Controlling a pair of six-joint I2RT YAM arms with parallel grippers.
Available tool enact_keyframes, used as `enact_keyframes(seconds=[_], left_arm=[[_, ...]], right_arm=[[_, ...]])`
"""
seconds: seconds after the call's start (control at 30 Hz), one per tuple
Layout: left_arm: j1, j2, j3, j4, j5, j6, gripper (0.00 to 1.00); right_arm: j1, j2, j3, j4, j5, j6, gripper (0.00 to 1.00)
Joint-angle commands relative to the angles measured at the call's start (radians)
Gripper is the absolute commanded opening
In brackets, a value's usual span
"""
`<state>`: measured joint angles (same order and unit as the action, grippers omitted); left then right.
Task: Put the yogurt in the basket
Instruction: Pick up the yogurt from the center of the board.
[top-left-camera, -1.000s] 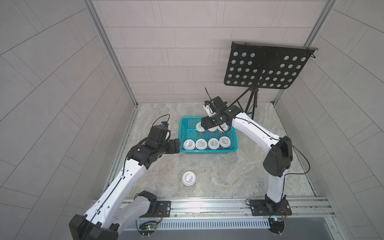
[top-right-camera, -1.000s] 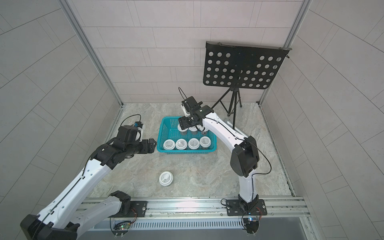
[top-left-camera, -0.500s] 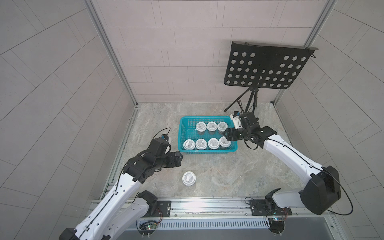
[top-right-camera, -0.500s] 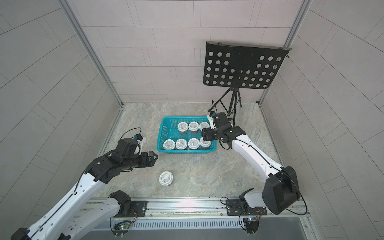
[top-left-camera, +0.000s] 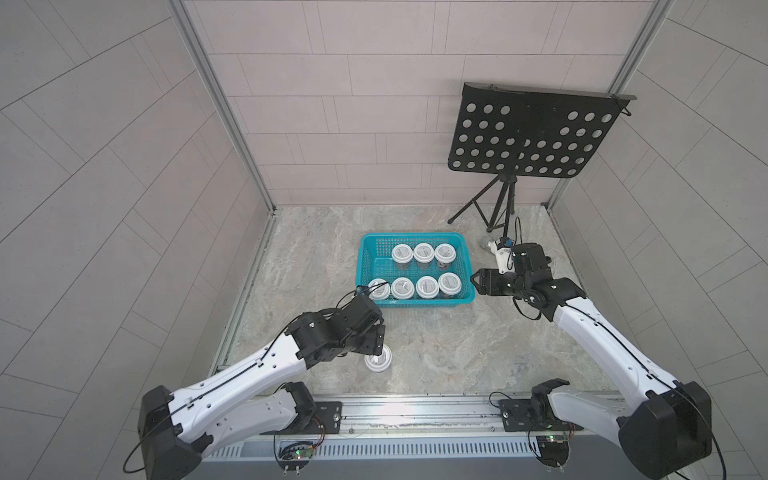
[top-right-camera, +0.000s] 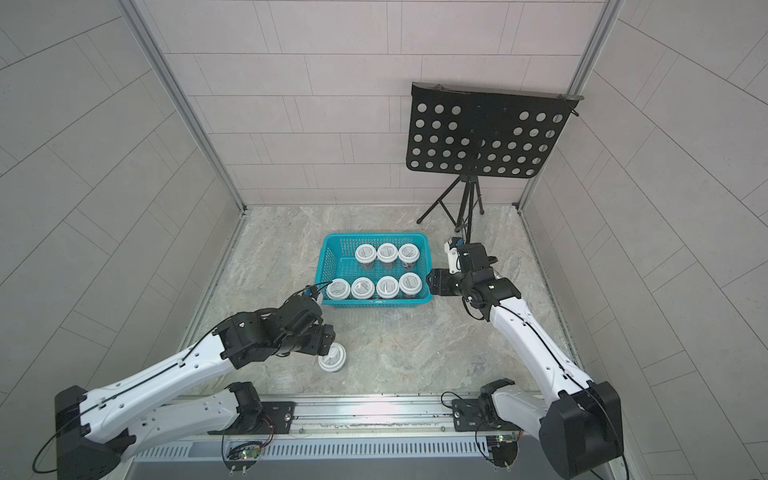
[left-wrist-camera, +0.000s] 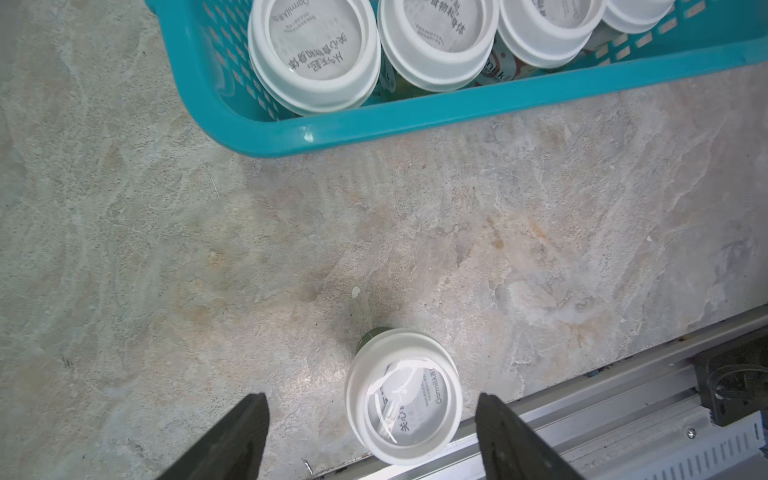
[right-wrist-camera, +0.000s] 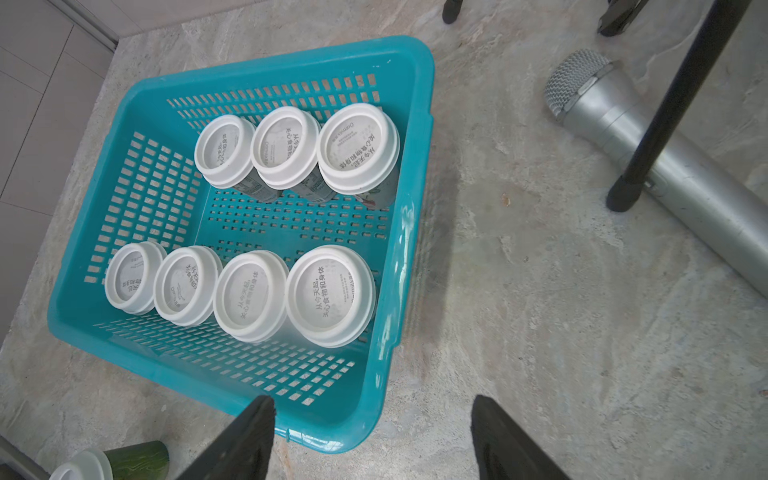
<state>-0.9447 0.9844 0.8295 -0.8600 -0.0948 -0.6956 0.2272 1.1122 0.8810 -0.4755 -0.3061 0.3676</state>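
The teal basket (top-left-camera: 411, 236) (top-right-camera: 374, 235) (left-wrist-camera: 457, 112) (right-wrist-camera: 266, 64) stands mid-floor and holds several white-lidded yogurt cups (top-left-camera: 427, 287) (right-wrist-camera: 330, 293) in two rows. One loose yogurt (top-left-camera: 379, 362) (top-right-camera: 332, 358) (left-wrist-camera: 405, 395) (right-wrist-camera: 137, 459), green-sided, stands upright by the front rail. My left gripper (top-left-camera: 377, 338) (top-right-camera: 328, 337) (left-wrist-camera: 372, 401) hovers over it, open, a jaw on each side of the lid and clear of it. My right gripper (top-left-camera: 476, 280) (top-right-camera: 430, 280) (right-wrist-camera: 372, 399) is open and empty, just outside the basket's right front corner.
A silver microphone (right-wrist-camera: 623, 137) (top-left-camera: 484, 243) lies on the floor right of the basket, among the legs of a black music stand (top-left-camera: 528, 137) (top-right-camera: 486, 133). The metal front rail (top-left-camera: 415, 405) (left-wrist-camera: 623, 395) runs just in front of the loose cup. Tiled walls enclose the floor.
The left arm swung from the basket's left side toward the front rail, ending over the loose cup. The right arm withdrew from above the basket's back row to its right side.
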Motion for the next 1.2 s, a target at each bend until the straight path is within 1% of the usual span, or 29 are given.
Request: enact_keyframes(seconds=[0.0, 0.07, 0.33, 0.5, 0.73, 0.93, 1.17], left_arm=[[-0.041, 0.027, -0.009, -0.015, -0.059, -0.038, 0.84], [-0.063, 0.038, -0.019, -0.008, -0.06, -0.066, 0.83], [-0.126, 0.06, -0.076, 0.073, -0.024, -0.102, 0.82], [-0.135, 0.074, -0.088, 0.099, -0.008, -0.103, 0.8], [-0.14, 0.093, -0.099, 0.105, -0.026, -0.105, 0.79], [-0.15, 0.109, -0.099, 0.107, -0.026, -0.104, 0.75], [-0.162, 0.12, -0.096, 0.075, -0.036, -0.107, 0.75]], right_arm=[[-0.015, -0.02, -0.011, -0.005, -0.017, -0.002, 0.79], [-0.02, -0.018, -0.013, -0.005, -0.022, -0.002, 0.78], [-0.026, -0.018, -0.018, -0.005, -0.03, -0.001, 0.79], [-0.026, -0.02, -0.024, -0.005, -0.032, -0.002, 0.79], [-0.029, -0.019, -0.03, -0.003, -0.033, 0.0, 0.79], [-0.032, -0.013, -0.033, -0.003, -0.034, 0.0, 0.79], [-0.035, -0.012, -0.035, -0.003, -0.035, -0.001, 0.79]])
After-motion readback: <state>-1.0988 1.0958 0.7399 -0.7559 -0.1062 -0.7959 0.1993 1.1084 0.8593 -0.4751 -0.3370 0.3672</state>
